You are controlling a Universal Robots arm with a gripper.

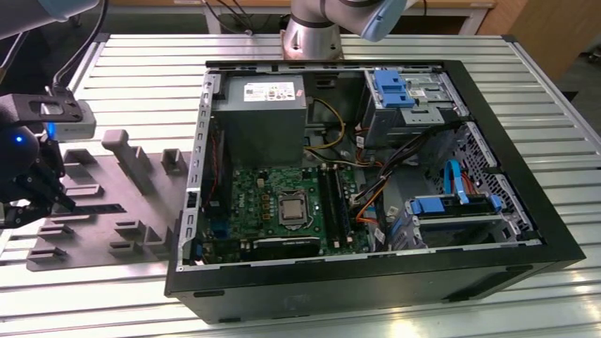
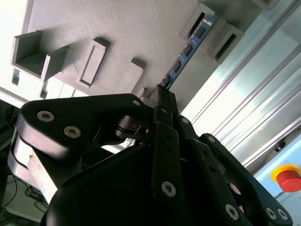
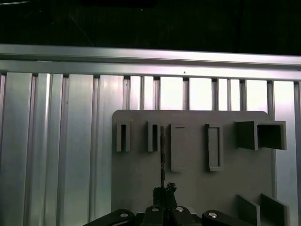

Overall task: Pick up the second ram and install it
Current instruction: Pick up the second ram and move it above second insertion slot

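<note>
The second ram [image 2: 188, 49] is a thin blue stick with dark chips, held in my gripper above the grey tray [image 2: 141, 28]. In the first wrist view the ram [image 3: 161, 155] shows edge-on as a thin dark line. My gripper [image 2: 160, 94] has its black fingers drawn together at the near end of the stick, which is held clear of the tray. In the exterior view the gripper [image 1: 42, 201] is at that view's far left, over the tray [image 1: 141, 232], with the ram [image 1: 94, 209] a dark strip beside it.
An open computer case [image 1: 376, 282] lies on the slatted metal table [image 1: 564, 141], to the exterior view's right of the tray. Inside are the green motherboard [image 1: 281, 204], dark memory slots [image 1: 333, 204], a grey power supply [image 1: 258, 113], cables and blue drive brackets [image 1: 390, 88].
</note>
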